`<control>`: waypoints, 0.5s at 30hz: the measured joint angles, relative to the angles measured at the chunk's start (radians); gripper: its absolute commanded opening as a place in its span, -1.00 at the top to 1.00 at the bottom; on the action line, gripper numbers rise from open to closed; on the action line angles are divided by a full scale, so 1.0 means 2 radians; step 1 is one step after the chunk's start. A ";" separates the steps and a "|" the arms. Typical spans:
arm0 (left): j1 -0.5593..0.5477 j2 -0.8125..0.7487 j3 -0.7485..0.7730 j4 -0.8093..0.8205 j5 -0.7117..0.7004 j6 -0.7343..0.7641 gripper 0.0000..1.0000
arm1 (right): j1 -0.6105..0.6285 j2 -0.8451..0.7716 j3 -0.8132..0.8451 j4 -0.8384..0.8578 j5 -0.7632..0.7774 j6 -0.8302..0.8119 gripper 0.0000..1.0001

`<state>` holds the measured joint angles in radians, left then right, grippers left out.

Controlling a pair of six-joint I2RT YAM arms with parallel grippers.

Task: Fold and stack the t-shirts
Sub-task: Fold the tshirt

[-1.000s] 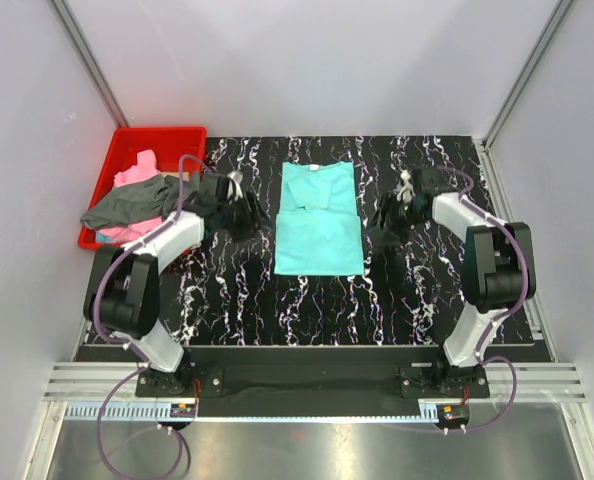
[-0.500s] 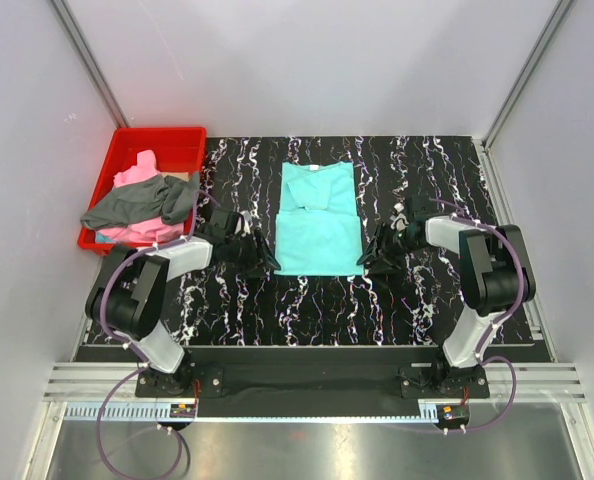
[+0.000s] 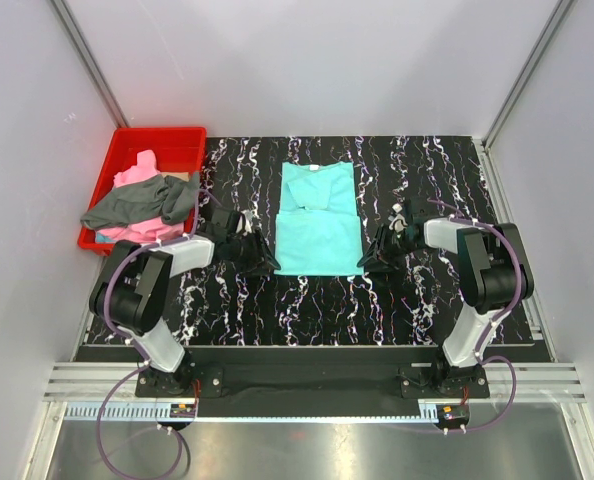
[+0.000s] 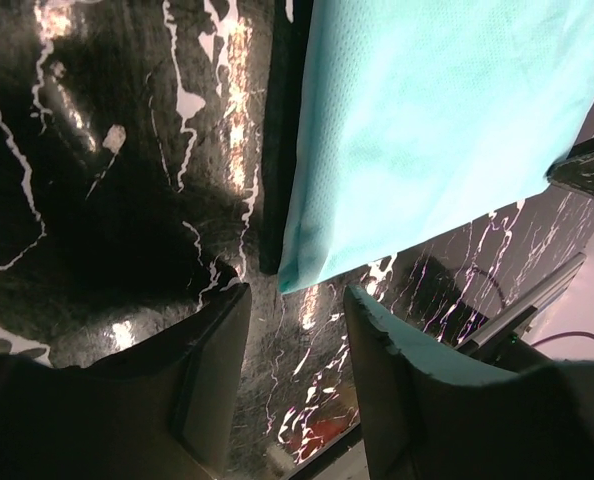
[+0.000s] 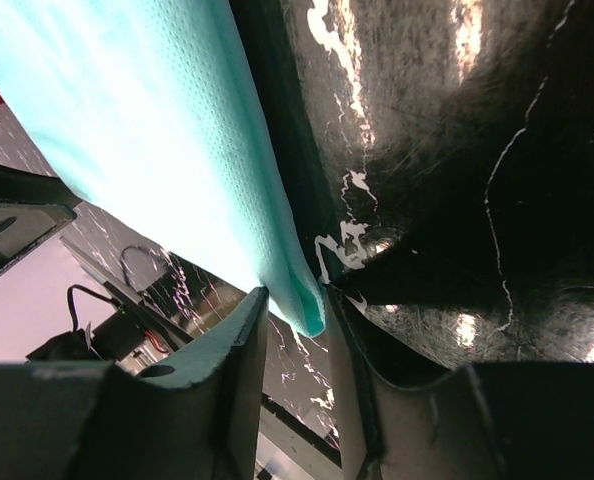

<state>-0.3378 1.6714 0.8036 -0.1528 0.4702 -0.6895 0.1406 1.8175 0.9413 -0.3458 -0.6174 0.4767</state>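
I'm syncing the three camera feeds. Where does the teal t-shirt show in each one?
Top external: teal t-shirt at centre.
Left wrist: teal t-shirt upper right, corner above the fingers.
Right wrist: teal t-shirt upper left.
Shared landmark: black marbled table.

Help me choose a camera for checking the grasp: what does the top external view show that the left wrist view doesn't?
Only top external: the red bin holding the pink t-shirt and dark grey t-shirt, and the right end effector at the teal t-shirt's near right corner. Only left wrist: jaws apart, with the shirt's near left corner at the mouth of the gap. Both: the teal t-shirt, the left end effector and the marbled table.
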 measured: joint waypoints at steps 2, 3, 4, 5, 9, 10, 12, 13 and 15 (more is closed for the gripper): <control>0.000 0.004 0.001 0.006 0.003 0.000 0.03 | 0.000 -0.001 -0.004 0.006 -0.003 0.000 0.25; 0.000 0.007 0.003 0.010 0.006 -0.001 0.03 | 0.000 -0.001 -0.006 0.008 -0.005 0.000 0.23; 0.000 0.010 0.004 0.013 0.008 -0.001 0.03 | 0.000 -0.002 -0.008 0.011 -0.006 0.000 0.22; 0.000 0.011 0.004 0.015 0.009 -0.001 0.03 | 0.000 -0.003 -0.010 0.014 -0.007 0.000 0.22; 0.000 0.011 0.004 0.015 0.010 -0.001 0.07 | 0.000 -0.008 -0.018 0.022 -0.008 0.000 0.20; 0.000 0.011 0.004 0.015 0.009 -0.001 0.09 | 0.001 -0.010 -0.019 0.022 -0.008 0.000 0.20; 0.000 0.014 0.005 0.016 0.010 -0.001 0.11 | 0.001 -0.012 -0.022 0.023 -0.007 0.000 0.21; 0.000 0.016 0.007 0.016 0.010 -0.002 0.15 | 0.001 -0.013 -0.023 0.024 -0.007 0.000 0.21; 0.000 0.019 0.007 0.018 0.010 -0.002 0.19 | 0.001 -0.015 -0.027 0.027 -0.008 0.000 0.23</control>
<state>-0.3378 1.7088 0.8185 -0.1165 0.4908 -0.6941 0.1432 1.7882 0.8883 -0.2913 -0.6327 0.4763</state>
